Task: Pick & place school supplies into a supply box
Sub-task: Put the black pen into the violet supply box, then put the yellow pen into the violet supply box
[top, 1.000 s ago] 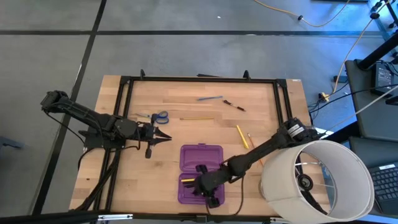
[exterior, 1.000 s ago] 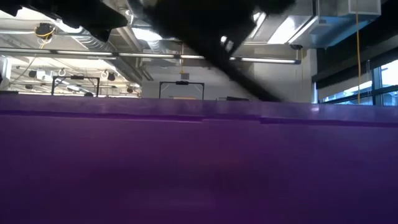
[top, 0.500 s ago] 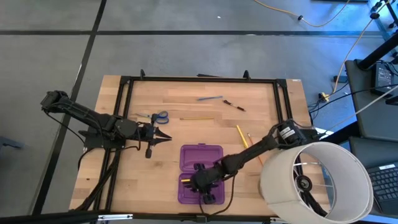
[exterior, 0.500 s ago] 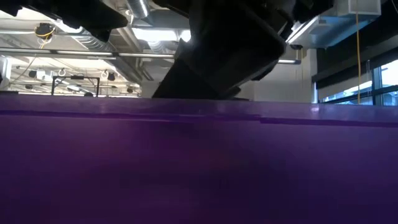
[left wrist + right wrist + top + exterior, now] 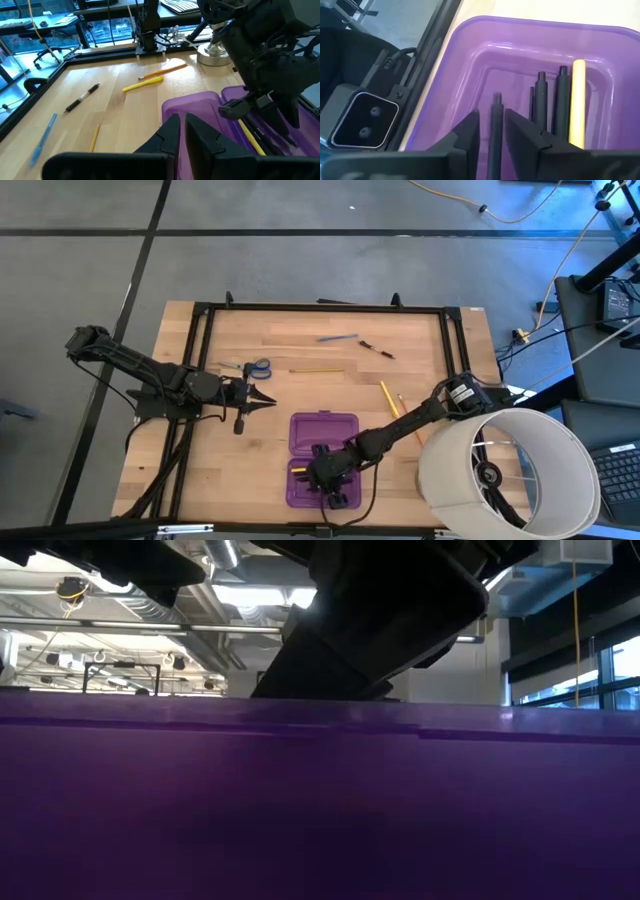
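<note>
**Pen between the fingers, low inside the case**

The right pincer hangs over the nearer half of the purple translucent hinged plastic case, which lies open at about six o'clock on the wooden table. A thin black pen lies in the narrow gap between its fingers, long axis running left to right; whether they grip it or have let go cannot be told. Beside it in the same half lie two more dark pens and a yellow pencil, all parallel.

The left pincer waits at nine o'clock with fingers pressed together and empty, the blue-handled scissors just beside it.

Loose on the table are a blue pen and a black pen at twelve o'clock, a yellow pencil near the centre, and two more pencils at three o'clock. These two lie nearest the right arm, tilted roughly toward eleven o'clock, so a pick there would likely need the wrist turned across them.
</note>
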### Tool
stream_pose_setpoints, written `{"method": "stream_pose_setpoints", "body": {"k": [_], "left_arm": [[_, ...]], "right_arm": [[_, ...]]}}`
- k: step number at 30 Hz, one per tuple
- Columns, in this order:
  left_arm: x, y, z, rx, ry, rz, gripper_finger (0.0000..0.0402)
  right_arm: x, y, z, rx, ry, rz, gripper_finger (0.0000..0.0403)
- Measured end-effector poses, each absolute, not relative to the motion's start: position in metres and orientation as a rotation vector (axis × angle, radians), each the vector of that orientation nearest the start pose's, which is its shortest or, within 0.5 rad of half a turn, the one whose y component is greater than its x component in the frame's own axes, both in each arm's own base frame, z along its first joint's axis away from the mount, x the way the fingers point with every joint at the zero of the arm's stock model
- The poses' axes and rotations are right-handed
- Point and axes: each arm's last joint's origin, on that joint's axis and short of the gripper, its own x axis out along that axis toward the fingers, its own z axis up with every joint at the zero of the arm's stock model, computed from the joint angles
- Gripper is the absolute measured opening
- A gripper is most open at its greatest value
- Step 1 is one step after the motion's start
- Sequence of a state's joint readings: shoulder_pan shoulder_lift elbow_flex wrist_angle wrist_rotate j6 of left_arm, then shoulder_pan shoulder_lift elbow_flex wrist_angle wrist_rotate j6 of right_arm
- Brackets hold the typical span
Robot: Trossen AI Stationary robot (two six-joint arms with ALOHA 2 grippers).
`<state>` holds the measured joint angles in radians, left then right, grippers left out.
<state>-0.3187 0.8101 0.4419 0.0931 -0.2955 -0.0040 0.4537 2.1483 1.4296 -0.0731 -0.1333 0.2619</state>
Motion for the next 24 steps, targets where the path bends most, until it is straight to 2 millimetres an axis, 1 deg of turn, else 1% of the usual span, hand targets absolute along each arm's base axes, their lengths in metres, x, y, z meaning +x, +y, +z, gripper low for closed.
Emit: {"method": "stream_pose_setpoints", "body": {"k": [5,7,11,12,14,16,19,21,24], "left_arm": [[0.174,-0.048,0.237,0.079,0.262,-0.023,0.0023],[0.174,-0.048,0.237,0.079,0.262,-0.023,0.0024],[0.174,-0.048,0.237,0.079,0.262,-0.023,0.0022],[0.174,-0.048,0.237,0.079,0.262,-0.023,0.0022],[0.174,-0.048,0.237,0.079,0.262,-0.024,0.0020],[0.174,-0.048,0.237,0.079,0.262,-0.024,0.0020],[0.174,-0.048,0.237,0.079,0.262,-0.023,0.0020],[0.174,-0.048,0.237,0.077,0.262,-0.023,0.0020],[0.174,-0.048,0.237,0.073,0.263,-0.023,0.0022]], "right_arm": [[0.407,0.203,0.141,0.115,0.864,0.446,0.0118],[0.404,0.201,0.146,0.143,0.892,0.426,0.0119],[0.396,0.194,0.174,0.205,0.914,0.378,0.0119],[0.393,0.191,0.181,0.213,0.916,0.343,0.0119],[0.386,0.184,0.194,0.191,0.927,0.230,0.0119],[0.379,0.176,0.203,0.147,0.922,0.075,0.0119],[0.363,0.160,0.213,0.088,0.973,-0.167,0.0119],[0.353,0.148,0.214,0.096,1.050,-0.289,0.0119],[0.342,0.131,0.206,0.139,1.159,-0.444,0.0119]]}}
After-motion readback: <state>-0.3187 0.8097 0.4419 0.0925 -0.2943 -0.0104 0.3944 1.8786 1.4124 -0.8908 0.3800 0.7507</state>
